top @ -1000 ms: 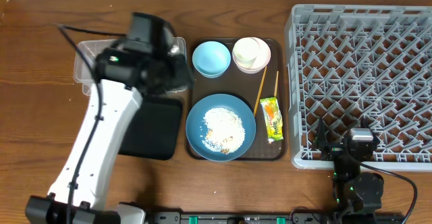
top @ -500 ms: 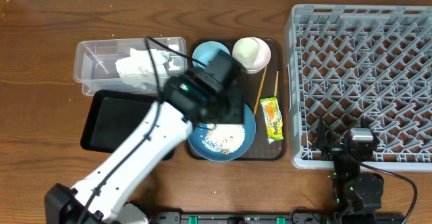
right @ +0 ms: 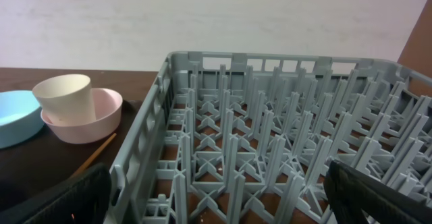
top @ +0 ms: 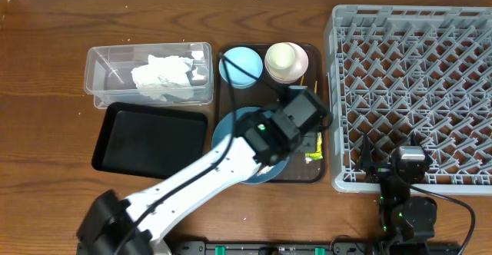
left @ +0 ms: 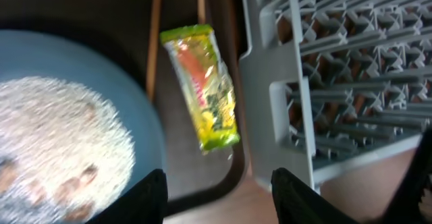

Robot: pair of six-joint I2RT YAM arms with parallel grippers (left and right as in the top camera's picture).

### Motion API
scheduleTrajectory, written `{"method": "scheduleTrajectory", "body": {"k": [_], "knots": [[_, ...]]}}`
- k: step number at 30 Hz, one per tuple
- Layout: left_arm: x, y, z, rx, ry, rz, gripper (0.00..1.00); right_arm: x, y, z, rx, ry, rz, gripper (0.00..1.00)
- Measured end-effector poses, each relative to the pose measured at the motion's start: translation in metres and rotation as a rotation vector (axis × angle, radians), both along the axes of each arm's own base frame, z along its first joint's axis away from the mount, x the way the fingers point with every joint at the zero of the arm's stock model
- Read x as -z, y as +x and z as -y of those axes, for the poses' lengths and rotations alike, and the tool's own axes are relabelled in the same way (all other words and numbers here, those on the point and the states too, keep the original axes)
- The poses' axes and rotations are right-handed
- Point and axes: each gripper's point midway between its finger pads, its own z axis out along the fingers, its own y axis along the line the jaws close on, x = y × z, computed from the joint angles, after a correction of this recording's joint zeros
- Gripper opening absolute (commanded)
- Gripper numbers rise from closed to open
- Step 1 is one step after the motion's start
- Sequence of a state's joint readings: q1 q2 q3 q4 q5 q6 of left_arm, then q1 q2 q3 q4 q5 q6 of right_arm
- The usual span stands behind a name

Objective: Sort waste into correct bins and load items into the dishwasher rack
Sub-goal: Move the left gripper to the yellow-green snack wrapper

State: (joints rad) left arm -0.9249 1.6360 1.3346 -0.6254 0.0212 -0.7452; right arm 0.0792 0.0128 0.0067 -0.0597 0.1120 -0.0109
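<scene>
The surface (top: 46,71) is seen as brown wood with visible grain and a faint sheen. The dishwasher rack (top: 407,71) is moulded in matt grey plastic. The tub (top: 104,55) is made of clear, glossy plastic, and the napkin (top: 161,77) of soft, creased white paper. The black tray (top: 146,140) is finished smooth and dull. The snack wrapper (left: 202,82) is formed of shiny, wrinkled film. The chopsticks (left: 154,35) are cut from bare pale wood. The dark-blue plate (left: 67,55) is finished smooth, and the rice (left: 54,136) is seen as grainy.
</scene>
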Motion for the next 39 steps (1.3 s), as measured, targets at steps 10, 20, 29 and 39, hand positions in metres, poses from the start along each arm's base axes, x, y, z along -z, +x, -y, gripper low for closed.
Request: {"method": "scheduleTrajectory", "body": {"k": [10,20,29,39], "knots": [[0.048,0.022,0.029,-0.014,0.0,-0.001,0.53,0.0,0.0,0.0,0.0,0.0,0.0,0.99],[0.069,0.032,0.039,-0.019,0.004,0.008,0.53,0.0,0.0,0.0,0.0,0.0,0.0,0.99],[0.101,0.044,0.041,-0.046,0.05,0.028,0.53,0.0,0.0,0.0,0.0,0.0,0.0,0.99],[0.13,0.047,0.041,-0.05,0.087,0.013,0.53,0.0,0.0,0.0,0.0,0.0,0.0,0.99]]}}
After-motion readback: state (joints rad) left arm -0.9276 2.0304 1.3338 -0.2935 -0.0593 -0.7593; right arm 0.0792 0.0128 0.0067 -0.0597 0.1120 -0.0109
